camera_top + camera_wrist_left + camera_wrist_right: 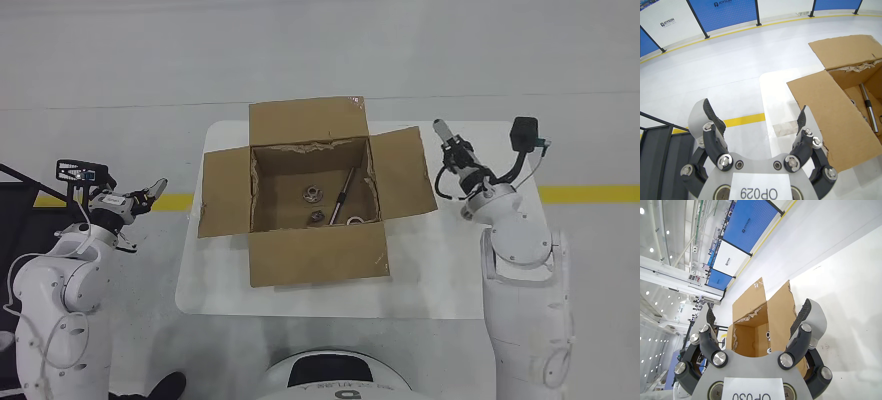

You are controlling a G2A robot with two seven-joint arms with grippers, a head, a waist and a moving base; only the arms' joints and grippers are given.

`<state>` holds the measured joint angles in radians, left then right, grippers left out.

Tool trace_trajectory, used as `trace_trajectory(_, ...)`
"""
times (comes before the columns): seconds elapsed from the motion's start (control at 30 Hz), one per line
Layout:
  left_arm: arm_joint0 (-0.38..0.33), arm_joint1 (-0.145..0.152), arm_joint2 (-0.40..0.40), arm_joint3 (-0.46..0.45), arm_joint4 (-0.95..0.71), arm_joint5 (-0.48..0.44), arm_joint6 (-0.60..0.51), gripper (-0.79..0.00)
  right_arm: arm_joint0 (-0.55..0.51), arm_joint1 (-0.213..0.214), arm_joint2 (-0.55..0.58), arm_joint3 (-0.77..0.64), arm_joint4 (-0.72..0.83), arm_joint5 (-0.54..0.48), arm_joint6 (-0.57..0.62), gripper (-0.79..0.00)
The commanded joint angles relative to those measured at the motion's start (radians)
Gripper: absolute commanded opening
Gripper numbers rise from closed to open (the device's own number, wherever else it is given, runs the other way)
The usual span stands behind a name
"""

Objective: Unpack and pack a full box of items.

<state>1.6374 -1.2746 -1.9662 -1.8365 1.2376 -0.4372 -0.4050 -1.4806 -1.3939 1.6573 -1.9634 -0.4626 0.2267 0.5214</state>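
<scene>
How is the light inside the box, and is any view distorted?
Top view: the cardboard box walls shade its floor, yet the metal rod is readable. Left wrist view: the far yellow floor line bows, lens distortion; the rod glints. Right wrist view: ceiling lamps glare.

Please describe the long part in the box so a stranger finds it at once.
On the white table stands an open box. On its floor, nearer the right arm, lies a metal rod. It alone is long and thin; its neighbours are small and round.

A white table (430, 290) carries one open cardboard box (315, 255), its flaps spread outward.
</scene>
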Motion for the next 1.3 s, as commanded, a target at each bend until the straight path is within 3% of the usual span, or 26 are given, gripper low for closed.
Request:
trace_trajectory(0.0,0.000,0.000,0.000,0.000,0.000,0.000,0.000,0.000,0.000,0.000,0.000,0.000,0.000,0.000,0.000,0.000)
trace_trajectory(0.27,0.000,0.000,0.000,0.000,0.000,0.000,0.000,0.000,0.004,-0.001,-0.021,-0.002,0.028,-0.020,0.018,0.000)
trace_trajectory(0.37,0.000,0.000,0.000,0.000,0.000,0.000,0.000,0.000,0.057,0.008,-0.105,-0.026,-0.140,-0.046,0.071,0.000)
trace_trajectory(0.5,0.000,0.000,0.000,0.000,0.000,0.000,0.000,0.000,0.155,0.008,-0.241,0.005,-0.235,-0.052,0.153,0.000)
trace_trajectory(0.77,0.000,0.000,0.000,0.000,0.000,0.000,0.000,0.000,0.357,-0.018,-0.491,0.230,-0.378,0.121,0.238,0.000)
trace_trajectory(1.27,0.000,0.000,0.000,0.000,0.000,0.000,0.000,0.000,0.361,-0.019,-0.494,0.239,-0.380,0.133,0.232,0.000)
